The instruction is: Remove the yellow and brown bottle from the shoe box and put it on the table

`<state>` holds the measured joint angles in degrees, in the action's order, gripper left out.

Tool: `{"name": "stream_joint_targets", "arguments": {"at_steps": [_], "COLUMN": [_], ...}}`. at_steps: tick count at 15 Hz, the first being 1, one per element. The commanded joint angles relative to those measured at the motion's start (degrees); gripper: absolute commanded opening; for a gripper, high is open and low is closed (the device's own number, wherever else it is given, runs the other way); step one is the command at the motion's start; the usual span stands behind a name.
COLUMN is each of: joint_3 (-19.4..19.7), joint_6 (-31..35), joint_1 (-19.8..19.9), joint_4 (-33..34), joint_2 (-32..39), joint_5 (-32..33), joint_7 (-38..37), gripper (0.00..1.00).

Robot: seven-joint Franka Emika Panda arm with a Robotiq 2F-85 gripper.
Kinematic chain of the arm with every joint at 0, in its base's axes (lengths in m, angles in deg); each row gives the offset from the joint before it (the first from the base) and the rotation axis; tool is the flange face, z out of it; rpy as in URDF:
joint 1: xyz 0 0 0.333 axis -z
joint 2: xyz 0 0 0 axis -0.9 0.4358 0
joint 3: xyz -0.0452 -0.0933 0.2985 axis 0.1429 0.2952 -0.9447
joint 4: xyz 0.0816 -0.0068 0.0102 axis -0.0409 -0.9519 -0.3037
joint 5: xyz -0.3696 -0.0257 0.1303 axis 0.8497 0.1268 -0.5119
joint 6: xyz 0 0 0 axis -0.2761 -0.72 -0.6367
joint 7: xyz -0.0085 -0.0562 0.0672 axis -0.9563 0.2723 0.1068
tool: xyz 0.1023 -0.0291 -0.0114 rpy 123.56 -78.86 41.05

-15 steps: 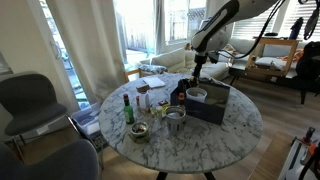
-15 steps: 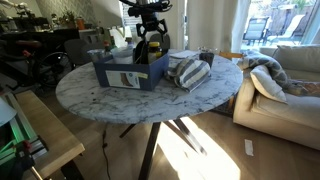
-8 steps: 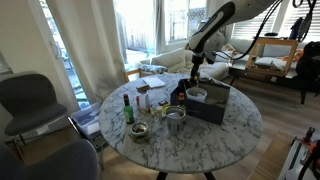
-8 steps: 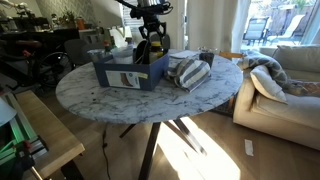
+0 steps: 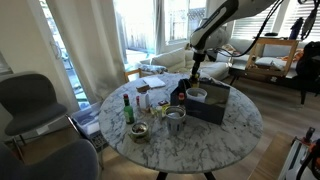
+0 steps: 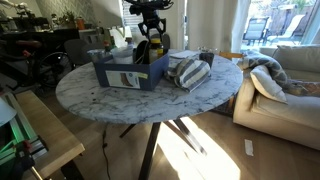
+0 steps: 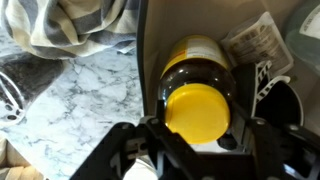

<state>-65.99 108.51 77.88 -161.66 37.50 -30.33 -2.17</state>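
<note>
The yellow and brown bottle (image 7: pixel 197 105) stands upright inside the dark shoe box (image 7: pixel 152 50), and the wrist view looks down on its yellow cap. My gripper (image 7: pixel 197 128) is directly above it, a dark finger pressed against each side of the cap, so it is shut on the bottle. In both exterior views the arm reaches down into the box (image 5: pixel 212 108) (image 6: pixel 125 75), with the gripper (image 5: pixel 194 78) (image 6: pixel 150 40) at its far side in the first and its right end in the second. A patch of the bottle's yellow (image 6: pixel 143 50) shows below the fingers. The box rests on the marble table (image 5: pixel 235 130) (image 6: pixel 100 98).
A green bottle (image 5: pixel 128 108), a metal bowl (image 5: pixel 176 118) and other small clutter stand beside the box. A striped cloth (image 6: pixel 188 72) (image 7: pixel 80 25) lies against the box's other side. A grey chair (image 5: pixel 30 100) and a sofa (image 6: pixel 285 80) stand around the table.
The fingers have closed onto the bottle's cap. The arm has stayed in place over the box, and the bottle still stands in it.
</note>
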Motion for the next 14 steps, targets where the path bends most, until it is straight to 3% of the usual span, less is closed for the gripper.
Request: {"name": "stream_joint_targets", "arguments": {"at_steps": [1,8,9,11,12,14], "joint_3": [-0.4,5.9,6.0,7.2,7.3,8.7], "joint_6": [-1.9,-1.0,-0.8,-0.8,-0.8,-1.4], "joint_1": [2.1,2.0,0.7,0.8,0.8,1.5], "joint_4": [-5.0,-6.2,-4.1,-4.6,-4.8,-5.0], "joint_2": [-8.8,-18.5,-15.8,-17.3,-17.4,-17.4], "joint_5": [-3.1,-6.1,-4.5,-4.9,-4.9,0.7], "joint_7": [5.7,7.6,5.8,6.2,6.2,-0.3], "gripper": [0.37,0.37,0.62,0.62,0.37,0.37]}}
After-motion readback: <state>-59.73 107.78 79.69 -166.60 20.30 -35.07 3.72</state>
